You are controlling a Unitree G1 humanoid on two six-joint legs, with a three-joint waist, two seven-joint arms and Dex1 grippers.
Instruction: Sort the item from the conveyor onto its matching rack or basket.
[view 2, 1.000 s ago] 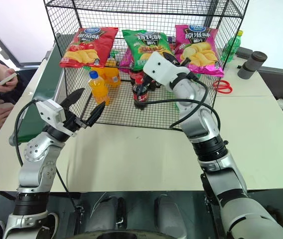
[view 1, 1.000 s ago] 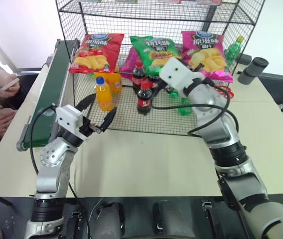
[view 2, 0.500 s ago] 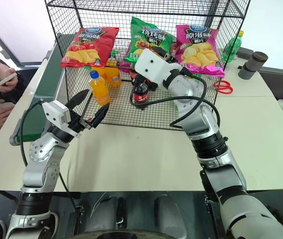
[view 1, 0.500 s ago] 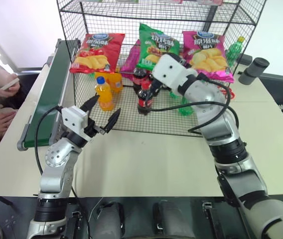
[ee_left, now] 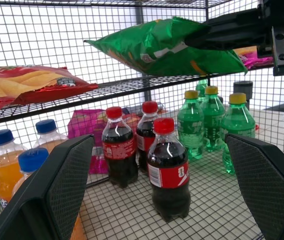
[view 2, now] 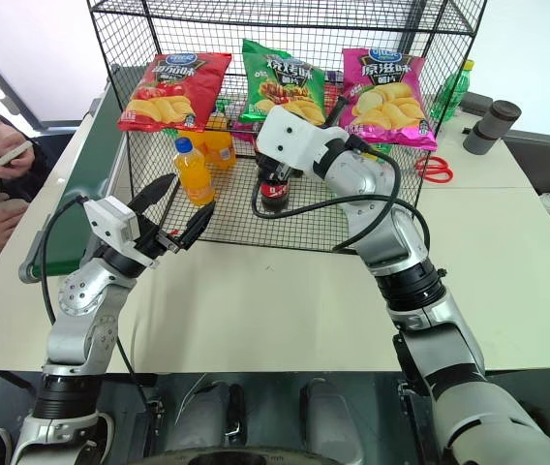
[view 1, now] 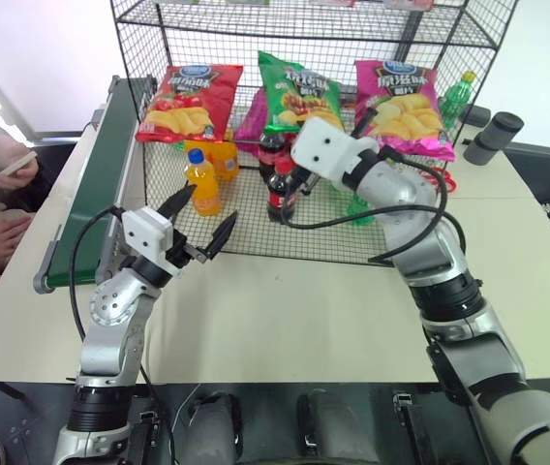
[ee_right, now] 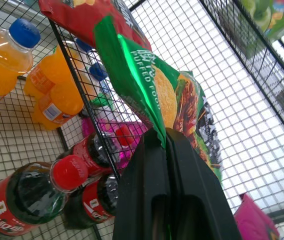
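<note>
Left fingers (view 1: pixel 200 219) spread wide, empty, poised above the counter (view 1: pixel 285 310) before the black wire-mesh rack (view 1: pixel 256 237). Right fingers (ee_right: pixel 167 150) pinched tight on the glossy green crisp bag (view 1: pixel 297 89), now lifted over the shelf between red bag (view 1: pixel 190 101) and pink bag (view 1: pixel 403 107), higher than a second ago.

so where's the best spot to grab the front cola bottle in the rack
Take the front cola bottle at its narrow neck just under the red cap, coming from the open front of the rack. It stands upright and nearest the opening; other cola bottles crowd behind it, so an approach from behind looks blocked.
</note>
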